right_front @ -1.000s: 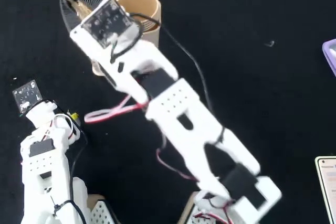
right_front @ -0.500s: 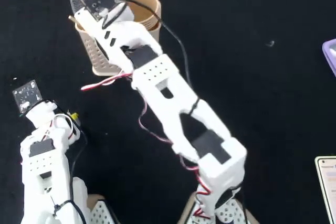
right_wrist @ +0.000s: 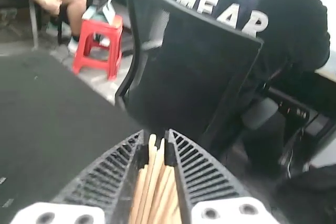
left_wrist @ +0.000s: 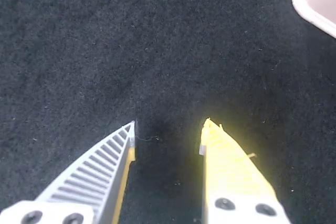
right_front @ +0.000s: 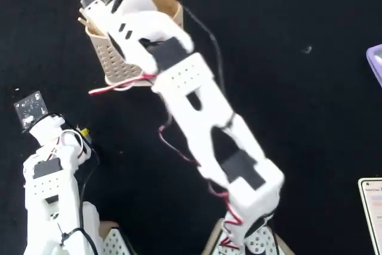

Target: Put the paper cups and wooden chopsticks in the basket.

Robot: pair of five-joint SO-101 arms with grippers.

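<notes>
Wooden chopsticks [right_wrist: 151, 182], a pale bundle of thin sticks, stand in the basket, seen between the ribbed fingers of the right pincer [right_wrist: 155, 142], with their tips reaching up to the fingertips. From above, the white right arm [right_front: 203, 117] stretches across the black cloth-covered desk [right_front: 298, 117] to the far left corner. Its wrist is over the beige perforated plastic basket [right_front: 116, 61]. A tan paper cup [right_front: 170, 1] stands against the basket's right side, partly hidden by the arm; I cannot tell whether it is inside the basket. The left pincer [left_wrist: 170, 125] hangs low over the black cloth at the near left, its grey and yellow fingers apart.
</notes>
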